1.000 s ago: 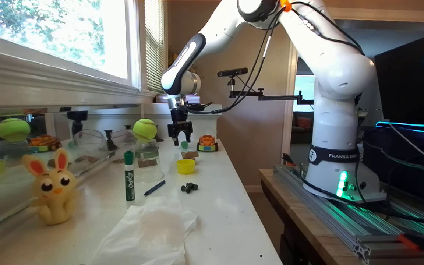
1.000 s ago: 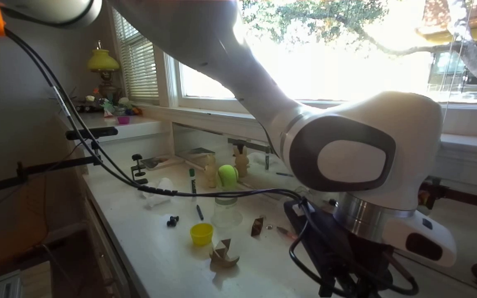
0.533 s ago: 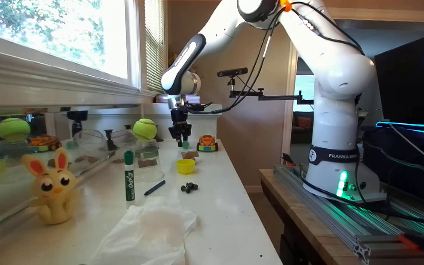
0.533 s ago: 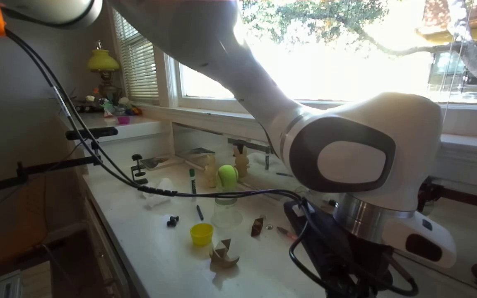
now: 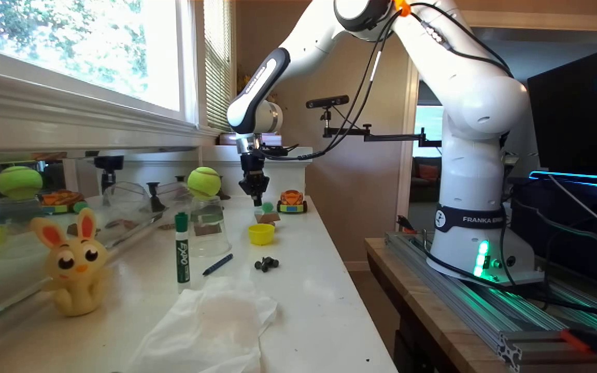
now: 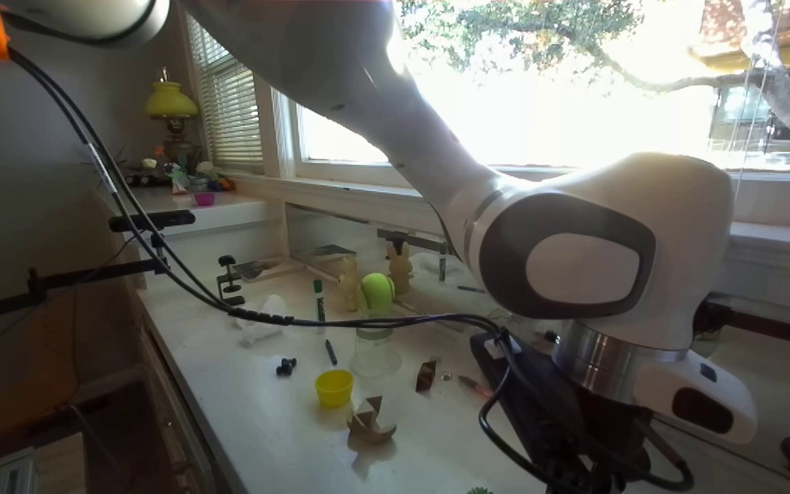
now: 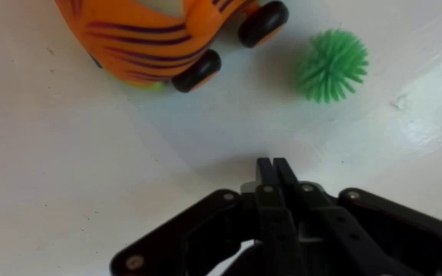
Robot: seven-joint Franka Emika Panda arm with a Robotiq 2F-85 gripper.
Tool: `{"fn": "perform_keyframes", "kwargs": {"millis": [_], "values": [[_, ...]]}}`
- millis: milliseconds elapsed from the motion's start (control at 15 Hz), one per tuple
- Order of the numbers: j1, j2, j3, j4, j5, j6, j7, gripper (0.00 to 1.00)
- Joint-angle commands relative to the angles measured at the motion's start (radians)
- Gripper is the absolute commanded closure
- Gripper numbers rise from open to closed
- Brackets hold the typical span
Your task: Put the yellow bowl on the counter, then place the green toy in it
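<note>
Dozens of slender spines radiate from the green toy (image 7: 333, 66), a ball on the counter (image 5: 319, 290) near the orange car (image 7: 140, 42); on one side the spines blur together. The car has a glossy, rounded shell with dark stripes and black wheels, and the wrist view's top edge cuts it off. The gripper (image 7: 272, 163), black and studded with screw heads, is closed, its slim fingertips meeting along a thin seam, apart from the toy. Whether the tips touch the counter cannot be told.

The counter is smooth and white, with a sheen and scattered dark specks. In both exterior views the yellow bowl (image 5: 261, 234) stands upright on it, round, its walls flaring slightly to the rim; its floor is hard to make out. Near it sits a sharp-cornered piece of brown card (image 6: 372, 432). A fuzzy tennis ball (image 5: 204, 182) rests on a clear cup (image 5: 209, 243) whose edges are faint. Black cables (image 6: 258, 315) cross in front of that pair in an exterior view, where the bottom edge leaves only a tuft of the green toy (image 6: 479, 490) and the fingertips are lost from sight.
</note>
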Motion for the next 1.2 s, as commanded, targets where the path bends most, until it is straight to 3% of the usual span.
{"fn": "perform_keyframes", "kwargs": {"millis": [0,600,1133], "values": [[-0.003,-0.012,0.001,0.006,0.001,-0.021,0.023,0.61],[0.033,-0.124,-0.017,-0.065,-0.049,-0.033,0.036,0.01],[0.071,-0.364,-0.025,-0.308,-0.135,-0.039,0.025,0.0]]}}
